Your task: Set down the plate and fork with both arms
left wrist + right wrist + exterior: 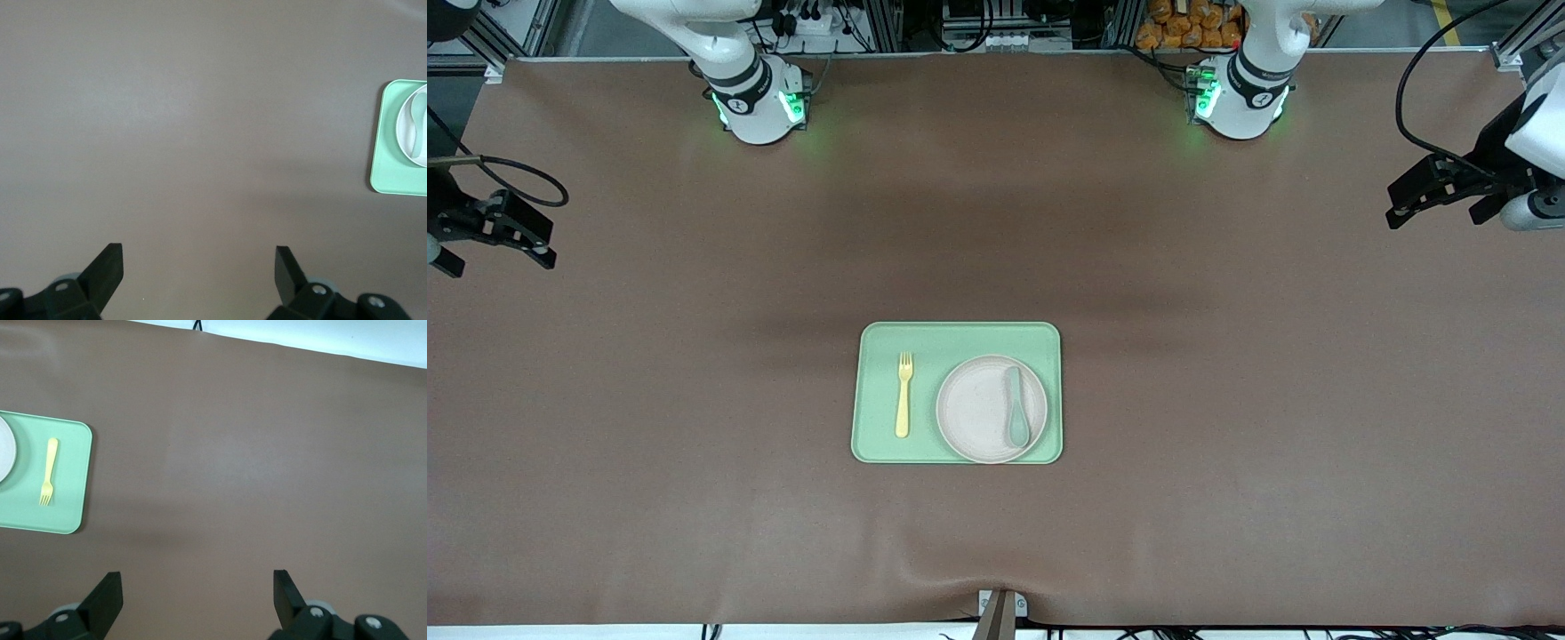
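Fork (904, 394) beside plate (978, 418) on tray (871, 391), spoon (1016, 407) on plate.

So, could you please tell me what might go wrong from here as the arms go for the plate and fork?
1. The spoon lies on the plate; lifting the plate could tip it off.
2. The fork lies flat on the tray, beside the plate, so the fingers may scrape the tray or nudge the plate.
3. The left gripper and right gripper, both open at the table's ends, could crowd each other at the tray.
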